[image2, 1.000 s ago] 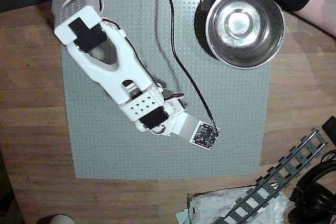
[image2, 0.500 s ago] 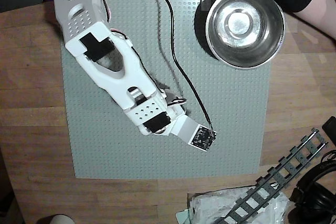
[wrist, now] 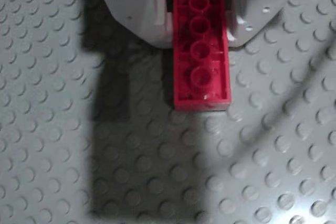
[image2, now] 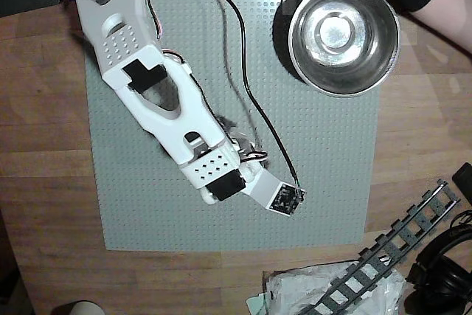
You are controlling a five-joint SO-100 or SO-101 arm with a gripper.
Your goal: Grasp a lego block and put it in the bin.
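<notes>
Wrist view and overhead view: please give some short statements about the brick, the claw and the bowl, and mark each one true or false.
1. In the wrist view the red lego block lies between the two fingers of the claw. True.
2. The lego block is already inside the steel bowl. False: the bowl is empty, and the block is at the claw over the grey baseplate.
3. The bowl stands at the upper right corner of the baseplate in the overhead view. True.
4. The block shows its studded top side to the wrist camera. False: its hollow underside with round tubes is visible.
5. The arm hides the block in the overhead view. True.
</notes>
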